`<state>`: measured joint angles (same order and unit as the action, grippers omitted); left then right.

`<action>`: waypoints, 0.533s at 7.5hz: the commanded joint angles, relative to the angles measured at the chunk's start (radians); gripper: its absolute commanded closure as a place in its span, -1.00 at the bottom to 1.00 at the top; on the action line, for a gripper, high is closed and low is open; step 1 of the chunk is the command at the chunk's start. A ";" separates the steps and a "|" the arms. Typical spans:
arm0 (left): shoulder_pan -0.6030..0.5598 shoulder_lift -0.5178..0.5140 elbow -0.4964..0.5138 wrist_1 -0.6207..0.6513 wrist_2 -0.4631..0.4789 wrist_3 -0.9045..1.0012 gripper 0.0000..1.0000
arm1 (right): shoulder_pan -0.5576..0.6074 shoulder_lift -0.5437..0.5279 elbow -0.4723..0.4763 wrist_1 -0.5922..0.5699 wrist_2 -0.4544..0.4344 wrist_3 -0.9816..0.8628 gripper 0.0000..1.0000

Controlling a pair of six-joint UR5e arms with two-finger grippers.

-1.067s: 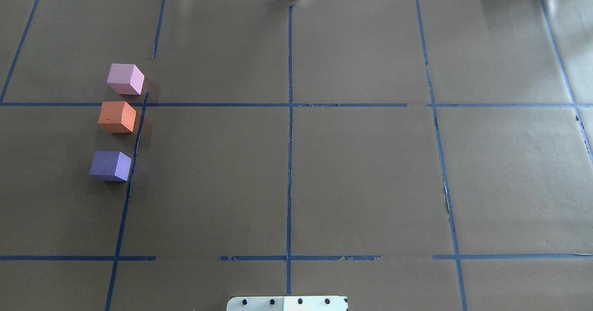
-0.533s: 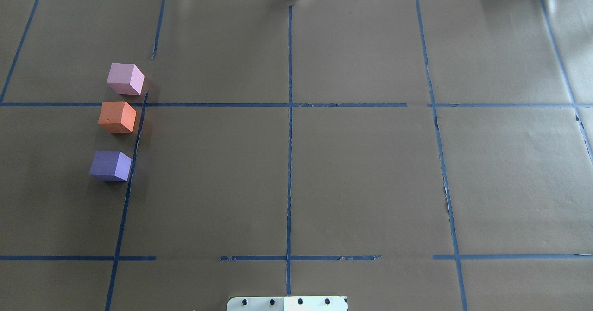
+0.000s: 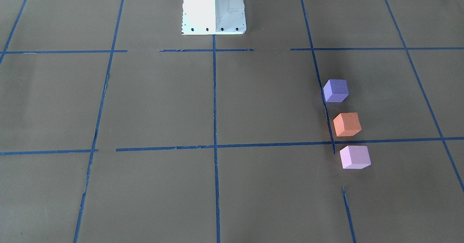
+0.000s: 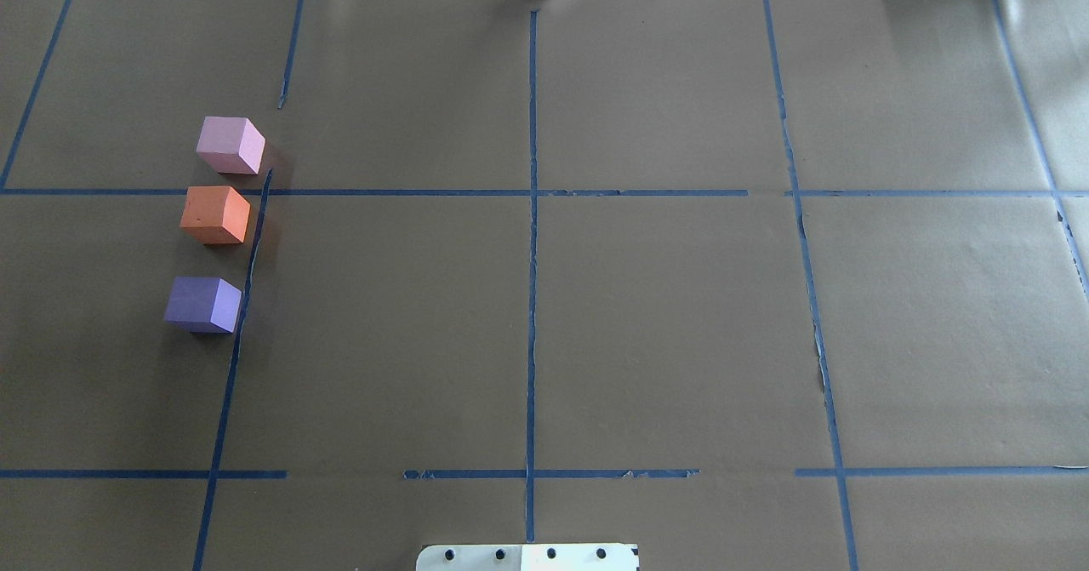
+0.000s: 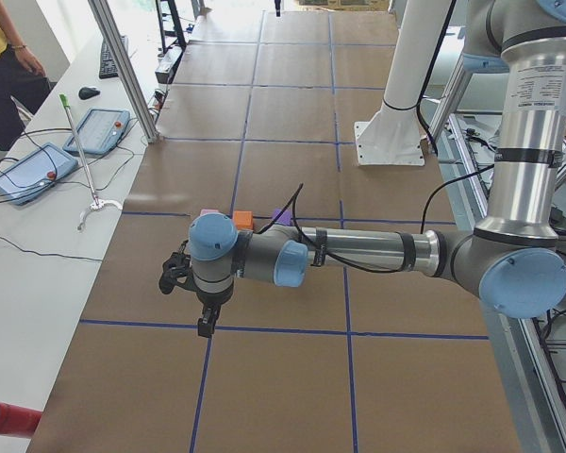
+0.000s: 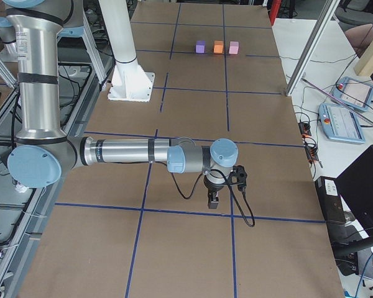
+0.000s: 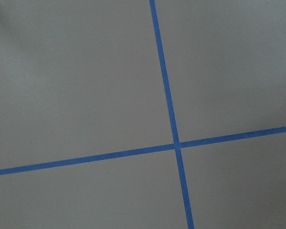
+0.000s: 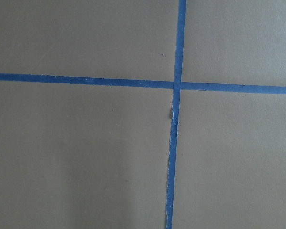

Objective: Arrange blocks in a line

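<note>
Three foam cubes stand in a line on the brown table, at the left of the overhead view: the pale pink block [image 4: 230, 145] farthest, the orange block [image 4: 215, 214] in the middle, the violet-purple block [image 4: 203, 305] nearest. In the front-facing view they are the purple [image 3: 336, 90], orange [image 3: 347, 124] and pink [image 3: 355, 157] cubes. My left gripper [image 5: 206, 326] hangs over a tape crossing, apart from the blocks. My right gripper [image 6: 213, 202] is at the far opposite end, and the blocks [image 6: 218, 46] show small behind it. I cannot tell whether either gripper is open or shut.
Blue tape lines [image 4: 532, 256] form a grid on the brown paper. The white robot base plate [image 3: 214, 7] stands at the table's near middle edge. Teach pendants [image 5: 33, 170] and a person stand beside the table in the left side view.
</note>
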<state>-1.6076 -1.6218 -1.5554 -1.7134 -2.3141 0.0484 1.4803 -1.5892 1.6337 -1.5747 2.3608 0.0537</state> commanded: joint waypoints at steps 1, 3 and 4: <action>0.000 0.000 0.005 0.003 0.001 0.001 -1.00 | 0.000 0.000 0.000 0.001 0.000 0.000 -1.00; 0.000 -0.001 0.003 0.006 -0.004 0.001 -1.00 | 0.000 0.000 0.000 0.001 0.000 0.000 -1.00; 0.005 -0.018 0.008 0.052 -0.004 0.001 -1.00 | 0.000 0.000 0.000 0.001 0.000 0.000 -1.00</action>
<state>-1.6065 -1.6265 -1.5510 -1.6972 -2.3165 0.0491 1.4803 -1.5892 1.6337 -1.5739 2.3608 0.0537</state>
